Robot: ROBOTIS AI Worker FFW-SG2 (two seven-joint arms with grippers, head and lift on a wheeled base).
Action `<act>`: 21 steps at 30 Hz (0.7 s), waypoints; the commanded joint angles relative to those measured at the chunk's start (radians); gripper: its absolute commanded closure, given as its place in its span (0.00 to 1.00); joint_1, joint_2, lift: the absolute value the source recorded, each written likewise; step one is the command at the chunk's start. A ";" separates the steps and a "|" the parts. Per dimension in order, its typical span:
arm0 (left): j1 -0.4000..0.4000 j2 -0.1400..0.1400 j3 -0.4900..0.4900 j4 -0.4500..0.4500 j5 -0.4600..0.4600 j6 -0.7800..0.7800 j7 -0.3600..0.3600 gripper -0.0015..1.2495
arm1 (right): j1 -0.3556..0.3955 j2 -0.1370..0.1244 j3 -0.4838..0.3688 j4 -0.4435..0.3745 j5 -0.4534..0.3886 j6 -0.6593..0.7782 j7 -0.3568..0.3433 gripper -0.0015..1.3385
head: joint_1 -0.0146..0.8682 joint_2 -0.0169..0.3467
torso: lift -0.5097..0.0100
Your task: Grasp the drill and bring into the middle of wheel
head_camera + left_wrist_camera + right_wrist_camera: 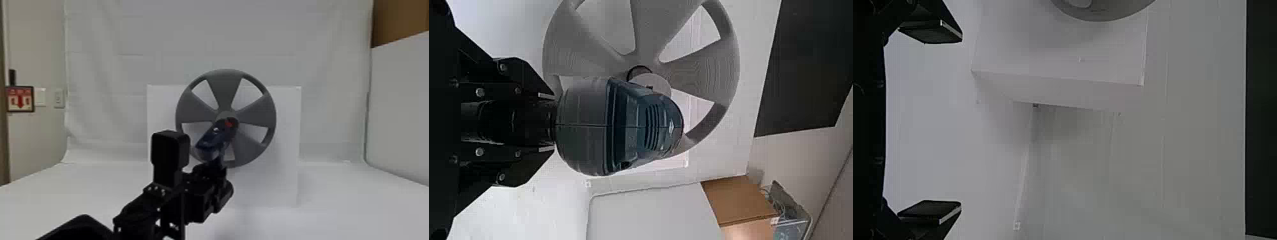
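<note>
In the head view my left gripper (218, 167) is shut on the lower part of the blue and black drill (213, 138), holding it raised in front of the grey wheel (224, 89). The drill's front end, with a red spot, overlaps the wheel's hub; whether they touch I cannot tell. From the left wrist, the gripper (549, 122) grips the drill (629, 127) by its handle, and the hub of the wheel (699, 67) shows beside the drill body. My right gripper (953, 125) stands open with nothing between its fingers, off to the side of the wheel (1103, 10).
A white box (287, 127) stands upright behind the wheel on the white surface (338, 204). White cloth (127, 32) hangs at the back. In the right wrist view, the box (1063, 60) lies ahead of the right gripper.
</note>
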 commanded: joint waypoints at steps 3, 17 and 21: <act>-0.009 -0.007 0.001 0.029 -0.006 -0.015 0.000 0.98 | 0.000 0.001 0.003 0.000 0.000 0.000 -0.001 0.09 | 0.08 0.13 | 0.21; -0.029 -0.019 0.001 0.074 -0.024 -0.029 0.000 0.98 | 0.000 0.000 0.009 0.002 0.005 0.002 0.000 0.09 | 0.08 0.13 | 0.21; -0.032 -0.024 0.003 0.081 -0.027 -0.029 0.000 0.98 | 0.000 0.000 0.009 0.002 0.005 0.002 0.000 0.09 | 0.08 0.13 | 0.21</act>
